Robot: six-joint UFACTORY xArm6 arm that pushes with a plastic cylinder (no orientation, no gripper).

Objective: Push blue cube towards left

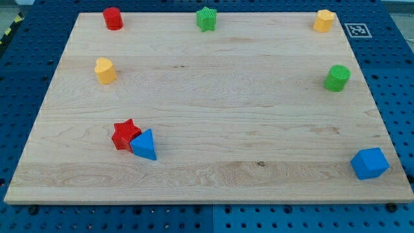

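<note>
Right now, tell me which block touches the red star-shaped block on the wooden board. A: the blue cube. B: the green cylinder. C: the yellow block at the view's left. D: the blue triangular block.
D: the blue triangular block sits pressed against the right side of the red star-shaped block, while the blue cube lies far off at the wooden board's lower right corner. My tip does not show.

board (213, 110): pale wood, visible grain, a small dark knot, smooth matt finish. blue cube (370, 163), blue triangular block (145, 145), red star (124, 134), red cylinder (113, 18), green star (206, 19), green cylinder (337, 77) and the two yellow blocks (105, 70) (324, 21) looked like smooth matt plastic. blue perforated base (394, 58) appeared painted metal, slight sheen. rod's tip did not show.
</note>
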